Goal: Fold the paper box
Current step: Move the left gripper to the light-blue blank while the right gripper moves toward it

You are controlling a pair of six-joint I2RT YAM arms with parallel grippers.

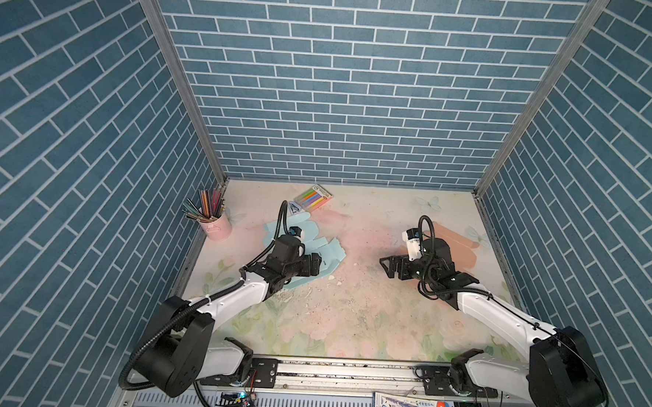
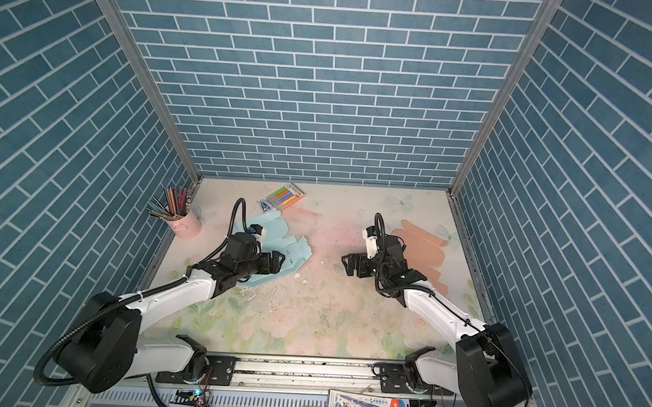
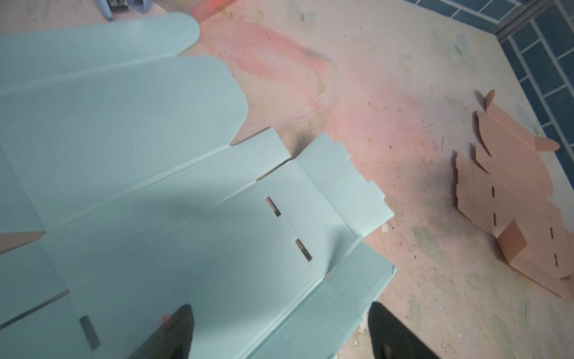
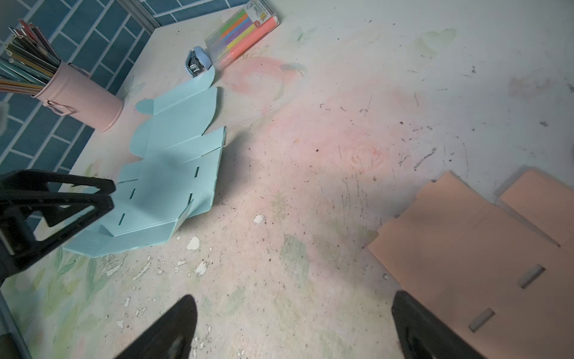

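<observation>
A light blue paper box point(image 1: 331, 250) point(image 2: 295, 247) lies unfolded and nearly flat on the left of the table, with its right-hand flaps slightly raised. My left gripper point(image 1: 319, 265) point(image 2: 277, 261) hovers just above it, open. In the left wrist view the blue sheet point(image 3: 139, 155) fills the space under and between the spread fingers of the left gripper point(image 3: 281, 310). A second flat blank, peach-coloured point(image 1: 462, 246) point(image 2: 425, 248) point(image 4: 481, 248), lies at the right. My right gripper point(image 1: 386, 267) point(image 2: 348, 265) point(image 4: 295, 298) is open over bare table, left of the peach blank and holding nothing.
A pink cup of pencils point(image 1: 216, 225) stands at the back left by the wall. A pack of coloured markers point(image 1: 314, 197) and a small blue stapler point(image 1: 293, 207) lie behind the blue sheet. White flakes point(image 4: 194, 242) are scattered on the worn table. Brick-patterned walls enclose three sides.
</observation>
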